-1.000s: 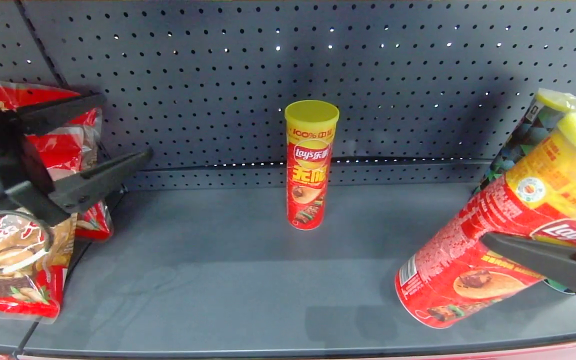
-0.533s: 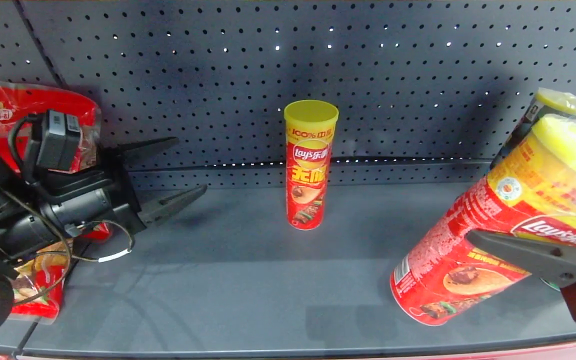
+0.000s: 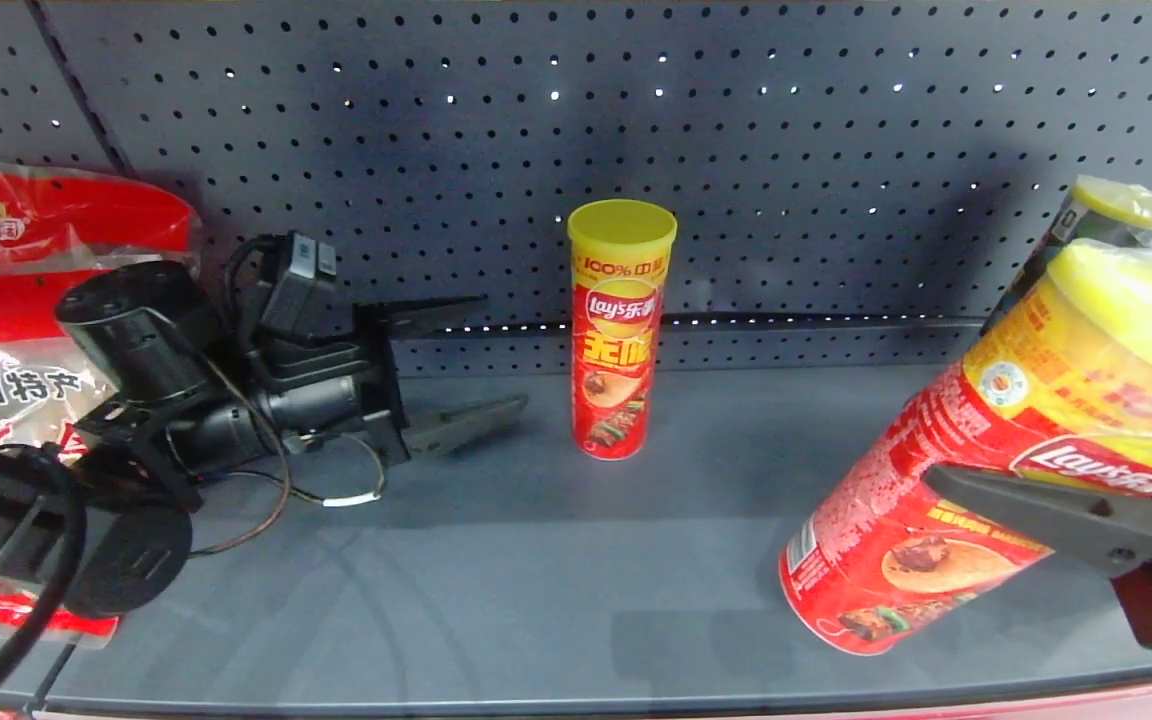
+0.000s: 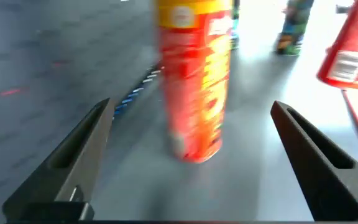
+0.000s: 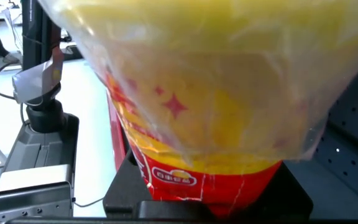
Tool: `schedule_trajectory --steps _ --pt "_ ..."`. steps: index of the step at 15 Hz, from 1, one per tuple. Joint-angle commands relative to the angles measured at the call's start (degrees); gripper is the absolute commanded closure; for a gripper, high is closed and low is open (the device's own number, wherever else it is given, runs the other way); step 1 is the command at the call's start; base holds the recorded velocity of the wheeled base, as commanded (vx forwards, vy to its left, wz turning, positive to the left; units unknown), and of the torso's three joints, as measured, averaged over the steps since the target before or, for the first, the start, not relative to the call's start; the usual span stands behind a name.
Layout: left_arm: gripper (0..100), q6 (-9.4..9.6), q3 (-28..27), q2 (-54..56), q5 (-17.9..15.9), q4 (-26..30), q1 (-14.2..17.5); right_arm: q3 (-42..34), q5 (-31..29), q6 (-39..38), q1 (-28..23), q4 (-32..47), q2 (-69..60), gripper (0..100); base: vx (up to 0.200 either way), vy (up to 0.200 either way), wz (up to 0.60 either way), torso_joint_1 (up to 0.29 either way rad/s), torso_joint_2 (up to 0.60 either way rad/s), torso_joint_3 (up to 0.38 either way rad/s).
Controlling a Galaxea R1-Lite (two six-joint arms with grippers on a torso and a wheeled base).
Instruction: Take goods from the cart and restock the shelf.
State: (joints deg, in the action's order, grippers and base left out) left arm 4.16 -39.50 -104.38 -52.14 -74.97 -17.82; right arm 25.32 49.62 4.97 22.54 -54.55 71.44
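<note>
A red chip can with a yellow lid (image 3: 622, 330) stands upright at the middle back of the grey shelf (image 3: 496, 590); it also appears in the left wrist view (image 4: 194, 74). My left gripper (image 3: 466, 365) is open, lying low over the shelf just left of that can, its fingers pointing at it. My right gripper (image 3: 1086, 510) is shut on a second red chip can (image 3: 996, 450), held tilted above the shelf's right front. That held can (image 5: 210, 93) shows close up in the right wrist view.
Red snack bags (image 3: 16, 290) are stacked at the shelf's left end behind my left arm. A dark patterned can with a yellow lid (image 3: 1086, 240) stands at the right rear. A perforated back panel (image 3: 576, 130) closes the shelf. Free room lies in the middle front.
My left arm has swung right along the shelf, from in front of the snack bags to just beside the standing can. The held can in the right gripper has shifted slightly.
</note>
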Motion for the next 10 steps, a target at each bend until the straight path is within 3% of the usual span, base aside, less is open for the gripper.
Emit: schedule_trajectory --steps 1,10 --pt "0 -0.64 -5.06 -5.40 0.37 0.09 -6.00 0.08 0.04 0.12 0.14 -0.03 0.46 100 0.000 0.000 0.00 0.000 0.00 0.000" --pt "0 -2.14 -14.20 -13.75 2.57 0.09 -6.26 1.31 0.13 1.00 3.30 0.06 3.80 100 0.000 0.000 0.00 0.000 0.00 0.000"
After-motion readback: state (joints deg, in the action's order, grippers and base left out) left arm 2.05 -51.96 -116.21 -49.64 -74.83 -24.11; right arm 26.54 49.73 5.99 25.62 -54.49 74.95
